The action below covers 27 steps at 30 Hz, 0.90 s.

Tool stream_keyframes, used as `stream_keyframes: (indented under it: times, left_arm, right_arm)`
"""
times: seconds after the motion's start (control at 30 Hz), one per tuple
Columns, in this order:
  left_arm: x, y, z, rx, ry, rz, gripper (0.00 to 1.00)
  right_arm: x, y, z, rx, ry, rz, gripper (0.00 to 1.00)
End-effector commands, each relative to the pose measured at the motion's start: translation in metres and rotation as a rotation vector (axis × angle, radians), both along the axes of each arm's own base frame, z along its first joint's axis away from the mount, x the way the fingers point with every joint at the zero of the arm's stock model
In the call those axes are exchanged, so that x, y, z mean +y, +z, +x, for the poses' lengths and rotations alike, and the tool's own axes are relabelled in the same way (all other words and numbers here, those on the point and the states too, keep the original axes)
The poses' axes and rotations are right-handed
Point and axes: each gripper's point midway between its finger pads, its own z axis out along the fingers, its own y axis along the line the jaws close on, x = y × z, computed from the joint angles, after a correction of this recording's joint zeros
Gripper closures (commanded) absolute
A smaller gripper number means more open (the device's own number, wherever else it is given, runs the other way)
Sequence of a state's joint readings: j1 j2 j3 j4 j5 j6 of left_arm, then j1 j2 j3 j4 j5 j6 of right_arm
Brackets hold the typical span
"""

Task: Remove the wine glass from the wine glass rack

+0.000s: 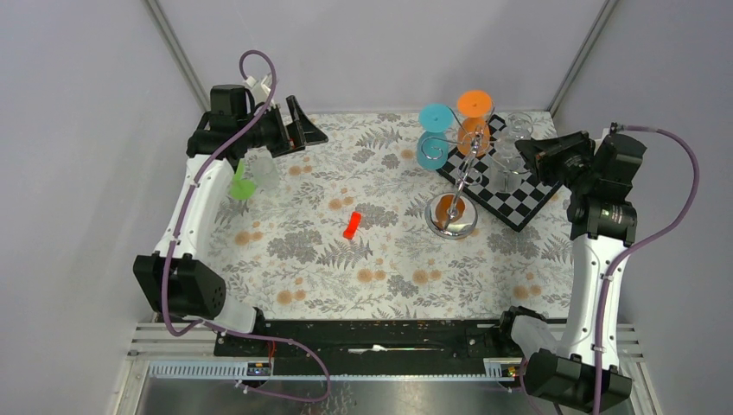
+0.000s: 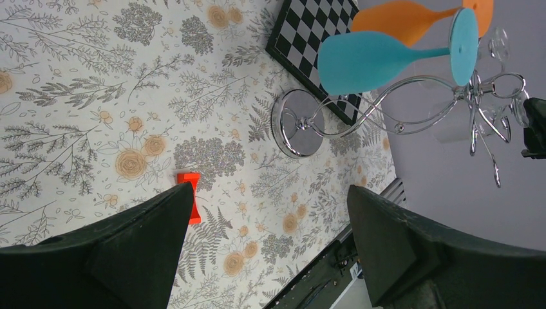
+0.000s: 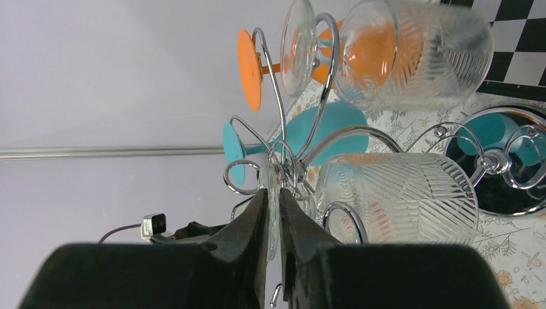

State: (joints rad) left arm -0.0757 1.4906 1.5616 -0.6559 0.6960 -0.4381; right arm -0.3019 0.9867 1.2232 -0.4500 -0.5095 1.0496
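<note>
1. Currently the right gripper (image 3: 272,196) is up among the looping wire arms of the wine glass rack (image 1: 451,229). Its fingers (image 3: 254,219) are drawn almost together on the thin round foot of a clear wine glass (image 3: 399,193). The foot shows edge-on between them, so I judge it pinched, not merely approached.
2. That glass hangs by its foot in a loop on the side of the rack facing the right arm, over the chequered board (image 1: 519,206). Taking it by the foot makes sense. The foot is the part the wire holds, and the ribbed bowl looks too wide for these fingers.
3. Just beside it on the rack hangs a second clear glass (image 3: 412,51). An orange glass (image 1: 474,104) and a blue glass (image 1: 436,117) hang from the loops on the rack's far side. With them this close, a careless pull could knock glass against glass.
4. Well away from the rack, the left gripper (image 2: 270,190) has its fingers (image 2: 148,244) spread wide with nothing between them. It faces the rack from a distance, which leaves the right arm room to work.
5. Between the left arm and the rack's shiny base, a small red object (image 1: 352,225) lies on the flowered cloth (image 1: 328,268), clear of the job.
6. Judging by how things lie, the glass is gripped but not yet off. The next move would be to slide the foot out through the loop's open end and then draw it away. That pull should be gentle, since the slim rack might tip or drag.
</note>
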Motion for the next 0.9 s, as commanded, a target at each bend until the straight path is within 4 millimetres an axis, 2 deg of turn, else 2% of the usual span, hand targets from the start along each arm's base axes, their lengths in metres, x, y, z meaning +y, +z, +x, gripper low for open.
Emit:
stream_keyframes:
  times: [0.0,0.23,0.37,0.5,0.87]
  left_arm:
    - [0.003,0.031,-0.005,-0.104,0.013,0.005,0.03]
    - [0.002,0.031,-0.007,-0.101,0.007,-0.002,0.03]
    - [0.002,0.033,-0.010,-0.113,0.002,0.001,0.02]
    - [0.003,0.035,-0.010,-0.118,0.009,0.005,0.02]
    - [0.000,0.047,-0.009,-0.128,0.003,-0.017,0.02]
  right_arm:
    - [-0.006,0.035,0.010,-0.140,-0.021,-0.032,1.00]
    - [-0.018,0.036,0.014,-0.134,-0.079,-0.080,1.00]
    - [-0.028,0.031,0.011,-0.097,-0.134,-0.126,1.00]
    - [-0.042,0.024,0.002,-0.041,-0.217,-0.174,1.00]
    - [-0.059,0.041,-0.033,-0.026,-0.353,-0.262,1.00]
